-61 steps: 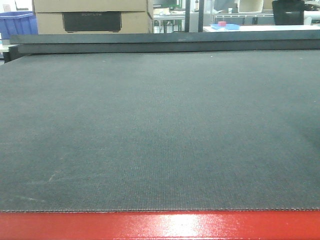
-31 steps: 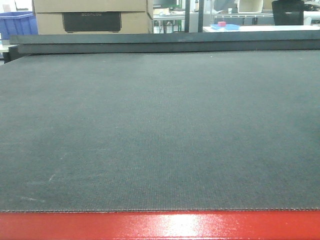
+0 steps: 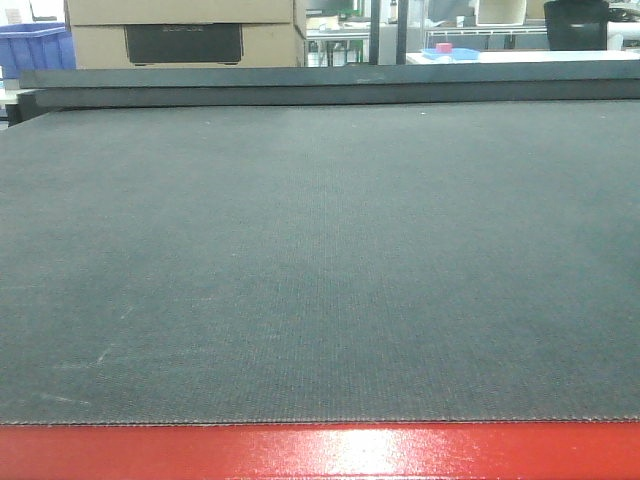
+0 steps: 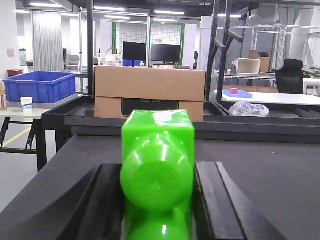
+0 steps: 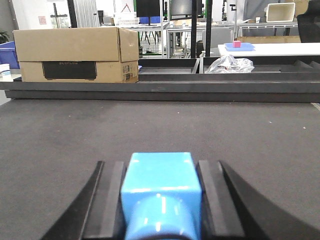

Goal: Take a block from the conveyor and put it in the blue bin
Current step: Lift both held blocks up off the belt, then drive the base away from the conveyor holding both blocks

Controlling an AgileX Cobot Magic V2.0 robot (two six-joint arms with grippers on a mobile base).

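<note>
- The conveyor [image 3: 320, 260] is a wide dark grey belt, with a red frame [image 3: 320, 452] along its near edge.
- A brown box [image 5: 75, 55] stands behind the far edge of the belt, on the left.
- The blue bin [image 4: 37, 85] stands on a table beyond the far left corner, well apart from both grippers.
- The right gripper [image 5: 161, 165] is low over the belt, and its two black fingers [image 5: 107, 200] are pressed on the sides of the block.
- The left gripper [image 4: 158, 167] is closed in the same way on a green piece [image 4: 157, 150].
- The block [image 5: 161, 182] is bright blue. It sits between the right fingers and touches both, not in the bin.
- A clear bag [image 5: 230, 63] lies behind the belt, on the right.
- A pink block [image 5: 236, 44] sits on a blue tray [image 5: 240, 47] on a far white table.
</note>
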